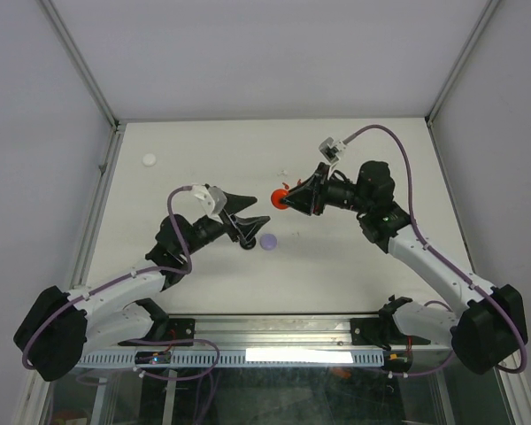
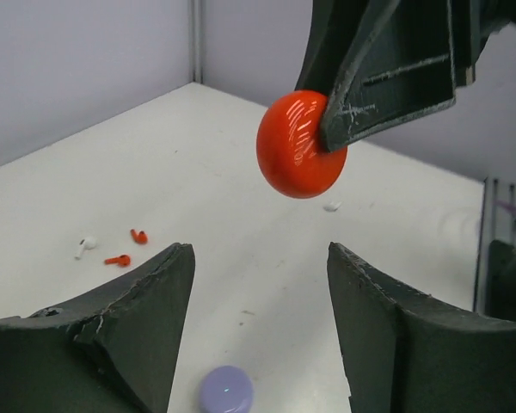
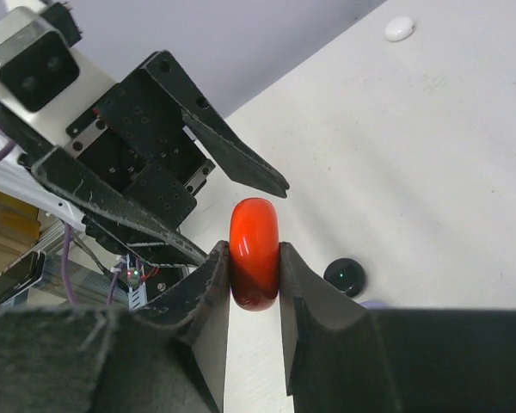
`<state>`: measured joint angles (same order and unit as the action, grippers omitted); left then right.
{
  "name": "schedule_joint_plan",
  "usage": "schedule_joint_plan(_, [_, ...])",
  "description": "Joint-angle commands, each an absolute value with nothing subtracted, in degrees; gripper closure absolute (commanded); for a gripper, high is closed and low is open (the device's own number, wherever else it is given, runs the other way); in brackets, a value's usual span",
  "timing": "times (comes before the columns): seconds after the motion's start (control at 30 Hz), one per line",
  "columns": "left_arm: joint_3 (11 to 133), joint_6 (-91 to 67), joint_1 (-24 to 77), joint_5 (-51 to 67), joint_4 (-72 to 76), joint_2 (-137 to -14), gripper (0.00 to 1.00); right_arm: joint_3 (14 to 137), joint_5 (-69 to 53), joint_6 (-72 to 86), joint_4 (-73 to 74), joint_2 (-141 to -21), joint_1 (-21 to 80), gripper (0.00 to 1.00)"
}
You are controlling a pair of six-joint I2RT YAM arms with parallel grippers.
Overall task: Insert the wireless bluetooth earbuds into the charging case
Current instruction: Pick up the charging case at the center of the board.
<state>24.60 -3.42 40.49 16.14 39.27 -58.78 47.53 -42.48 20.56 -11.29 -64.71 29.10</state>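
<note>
Right gripper (image 1: 288,200) pinches the red case (image 1: 279,197) aloft. Left gripper (image 1: 259,221), jaws wide and empty, sits at its seven o'clock, with the lavender case (image 1: 268,240) just beside.

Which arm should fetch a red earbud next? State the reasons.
Left. The left gripper is open and empty, with red earbuds on the table ahead of it. The right gripper is shut on the red charging case.

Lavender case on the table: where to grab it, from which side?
Grip the lavender case across its rim, coming straight down from above: it lies flat, a low disc, so likely only opposite edges give hold. The open left pincer is nearest.
</note>
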Motion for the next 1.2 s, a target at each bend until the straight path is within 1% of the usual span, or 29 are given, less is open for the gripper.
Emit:
schedule_joint_plan(0.0, [21.50, -23.85, 39.04, 20.66, 62.45, -60.45, 0.37, 45.56, -43.67, 24.46, -23.10, -62.13, 28.94, 1.00])
schedule_joint_plan(0.27, [21.04, -34.56, 38.91, 20.62, 76.24, -66.40, 0.42, 42.64, -44.86, 28.83, -32.06, -61.11, 28.92, 1.00])
schedule_joint_plan(0.47, [22.58, -39.83, 39.02, 22.22, 81.70, -71.05, 0.47, 41.77, -46.24, 32.96, -37.64, -61.74, 28.98, 1.00])
schedule_joint_plan(0.9, [25.77, -43.48, 39.88, 23.52, 83.27, -73.90, 0.58, 41.84, -48.39, 34.89, -40.88, -63.78, 30.17, 1.00])
schedule_joint_plan(1.07, [26.64, -43.85, 40.11, 24.38, 82.45, -74.24, 0.60, 41.99, -48.97, 34.85, -40.96, -64.13, 30.65, 1.00])
schedule_joint_plan(1.17, [27.02, -44.00, 40.18, 24.69, 82.46, -74.59, 0.68, 41.99, -49.30, 34.72, -41.04, -64.10, 31.05, 1.00])
